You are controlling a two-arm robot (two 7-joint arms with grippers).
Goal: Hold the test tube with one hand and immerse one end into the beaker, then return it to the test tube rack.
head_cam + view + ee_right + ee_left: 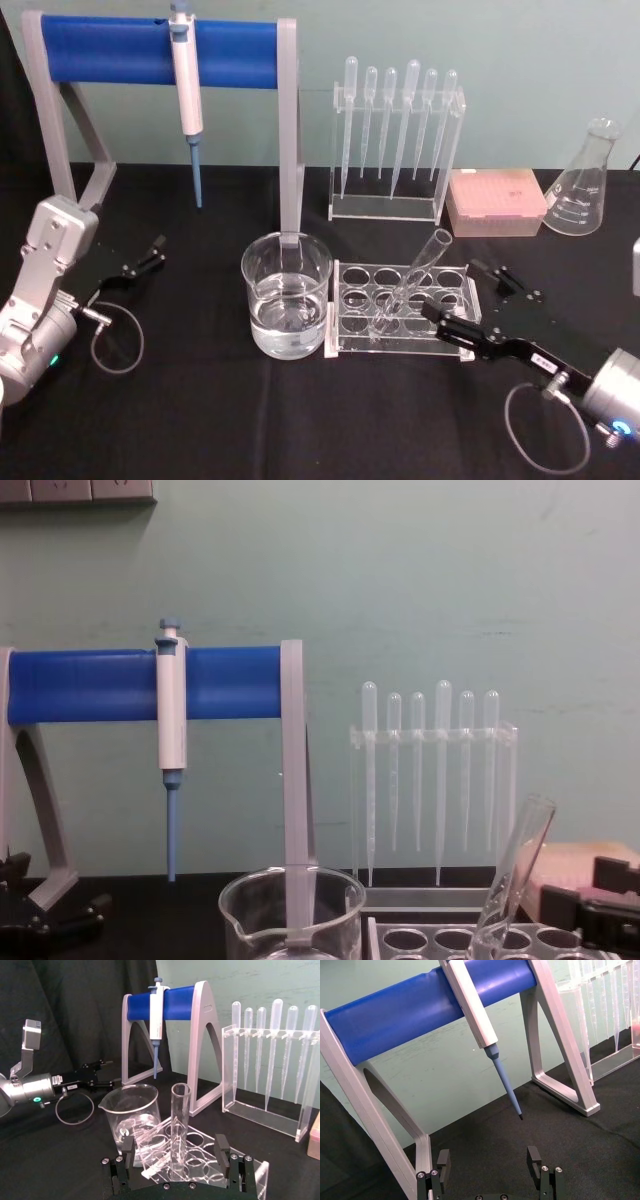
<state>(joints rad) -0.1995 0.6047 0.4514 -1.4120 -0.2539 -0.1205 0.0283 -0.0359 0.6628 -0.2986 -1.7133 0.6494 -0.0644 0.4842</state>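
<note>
Fingers (221,1146) of the right gripper (452,288) spread wide, pinching nothing, toward the table's (200,420) near right corner. Just beyond, we note the test tube (415,280) leaning in the rack (400,346), with the beaker (262,300) just beside the rack's left end. Left gripper (150,255) rests by the left edge, fingers apart.

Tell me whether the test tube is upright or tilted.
Tilted: the test tube leans rightward in the rack, near the open right gripper.

A clear glass test tube (415,282) leans rim-up in a hole of the clear rack (340,268) on the black desk (200,420). The wide beaker (287,290), part-filled with clear liquid, stands just beside the rack on its left. The right claw (450,290) sits open at the rack's right end.
</note>
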